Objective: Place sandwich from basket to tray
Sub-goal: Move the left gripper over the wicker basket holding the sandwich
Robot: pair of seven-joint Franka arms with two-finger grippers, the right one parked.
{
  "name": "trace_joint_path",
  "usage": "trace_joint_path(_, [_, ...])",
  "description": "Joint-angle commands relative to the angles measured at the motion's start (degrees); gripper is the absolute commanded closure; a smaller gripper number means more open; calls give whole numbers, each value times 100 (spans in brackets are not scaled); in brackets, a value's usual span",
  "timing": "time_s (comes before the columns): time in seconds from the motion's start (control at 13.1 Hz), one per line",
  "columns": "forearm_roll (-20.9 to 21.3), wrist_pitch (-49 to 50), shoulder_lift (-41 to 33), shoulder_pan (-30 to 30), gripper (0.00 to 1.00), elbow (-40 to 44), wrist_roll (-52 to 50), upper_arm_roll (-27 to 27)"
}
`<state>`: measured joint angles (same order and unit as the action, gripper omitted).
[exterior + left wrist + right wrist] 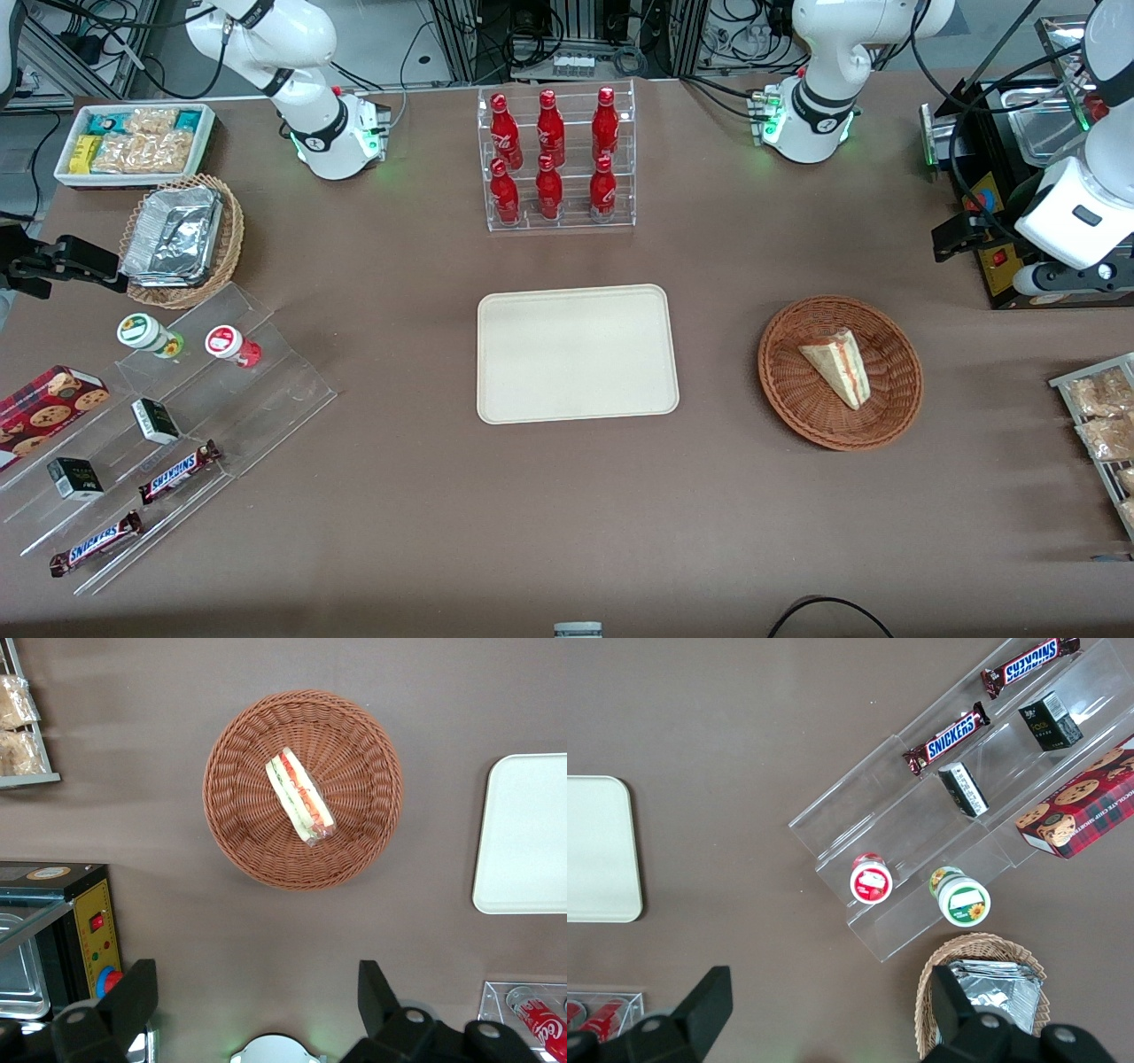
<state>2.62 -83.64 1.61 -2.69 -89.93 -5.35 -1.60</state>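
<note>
The round wicker basket (840,372) holds a single sandwich (837,367), a wedge lying near the bowl's middle with its layered cut edge upward. In the front view its long axis runs diagonally, the narrow tip nearer the front camera. Beside the basket, toward the parked arm's end of the surface (567,514), lies the cream tray (577,354) with nothing on it. The end effector (257,1010) hangs high above the surface, apart from the basket, its fingers (133,997) spread wide and holding nothing.
</note>
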Motion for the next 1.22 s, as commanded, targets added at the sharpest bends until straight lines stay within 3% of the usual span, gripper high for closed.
trace_joint_path(0.0, [19,-21,-20,-12,0,-7,16,-6])
trace_joint_path(0.23, [19,-117,76,-12,0,-138,25,2])
trace_joint_path(0.69, [2,-1416,103,-12,0,-1262,-63,2])
trace_joint_path(1.15, [2,-2225,1015,-12,0,-1334,-465,2])
